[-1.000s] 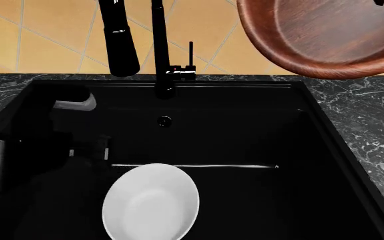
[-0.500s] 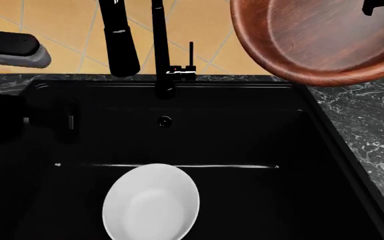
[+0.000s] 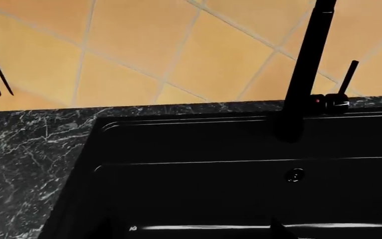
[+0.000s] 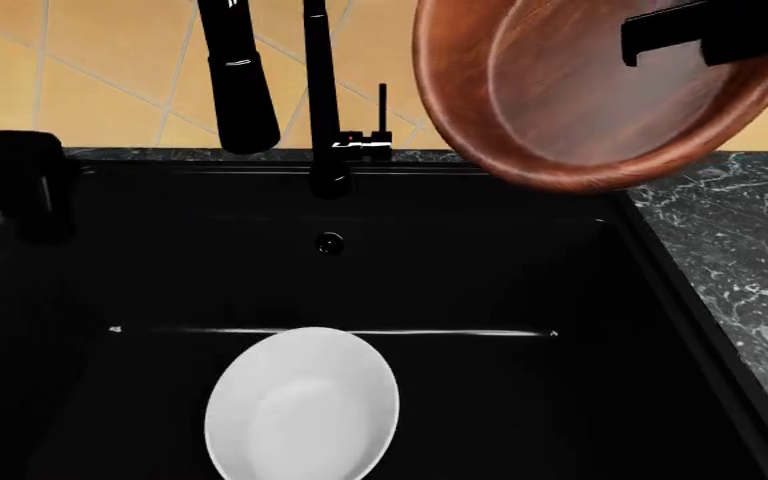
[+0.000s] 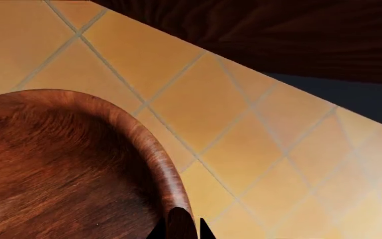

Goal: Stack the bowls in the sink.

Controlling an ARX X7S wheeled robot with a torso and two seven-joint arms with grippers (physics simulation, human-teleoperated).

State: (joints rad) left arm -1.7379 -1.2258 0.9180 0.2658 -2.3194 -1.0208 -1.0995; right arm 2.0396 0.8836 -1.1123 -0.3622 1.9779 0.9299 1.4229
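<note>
the left gripper (image 4: 17, 180) sits dark at the sink (image 4: 651, 300) edge, its jaws unreadable. the white bowl (image 4: 303, 405) lies in the basin, below and left of the right gripper (image 4: 704, 35), which pinches the tilted wooden bowl (image 4: 558, 100) rim.

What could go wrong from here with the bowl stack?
1. The wooden bowl hangs tilted, high over the sink's back right corner, pinched at its rim by the right gripper. It may slip and drop.
2. The white bowl sits far forward and left of it, so an early release misses.
3. The faucet stands near the path.
</note>
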